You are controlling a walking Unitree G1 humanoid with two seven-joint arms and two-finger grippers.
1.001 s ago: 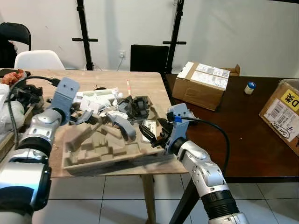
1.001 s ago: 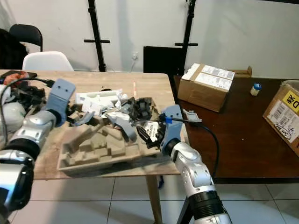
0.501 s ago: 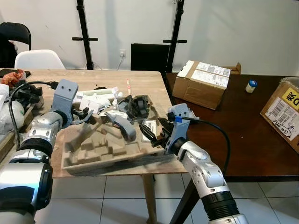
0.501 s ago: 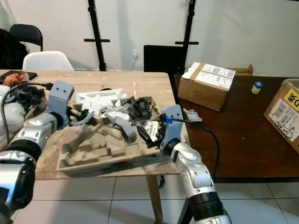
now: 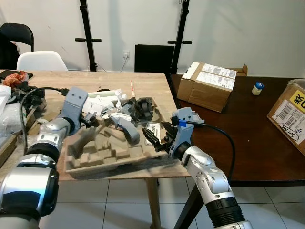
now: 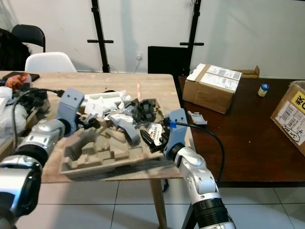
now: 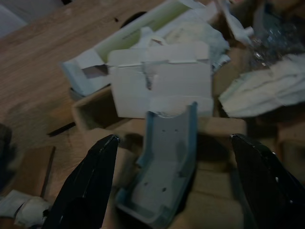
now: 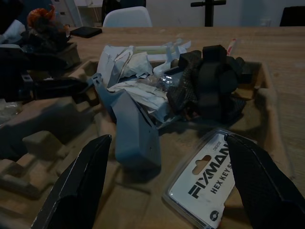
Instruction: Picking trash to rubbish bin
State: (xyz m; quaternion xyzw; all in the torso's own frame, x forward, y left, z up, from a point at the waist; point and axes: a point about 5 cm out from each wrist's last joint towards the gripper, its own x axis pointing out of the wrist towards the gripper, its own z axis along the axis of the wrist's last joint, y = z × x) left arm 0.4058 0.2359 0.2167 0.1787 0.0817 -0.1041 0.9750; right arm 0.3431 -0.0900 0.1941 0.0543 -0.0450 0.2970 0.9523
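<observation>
Both grippers, left (image 5: 93, 122) and right (image 5: 153, 138), hover spread over the trash-heaped tray (image 5: 95, 160), seemingly lining up grasps.

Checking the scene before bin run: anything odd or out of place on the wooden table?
Yes. The moulded pulp tray lies near the wooden table front edge, heaped with loose trash: grey plastic piece, black foam, FIXMAN blister card.

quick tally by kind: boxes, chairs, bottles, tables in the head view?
Cardboard boxes: 2, one box and another at the frame edge
Chairs: 2, white chair, black chair
Small bottles: 1
Tables: 2, light wood, dark wood
Total: 7
</observation>
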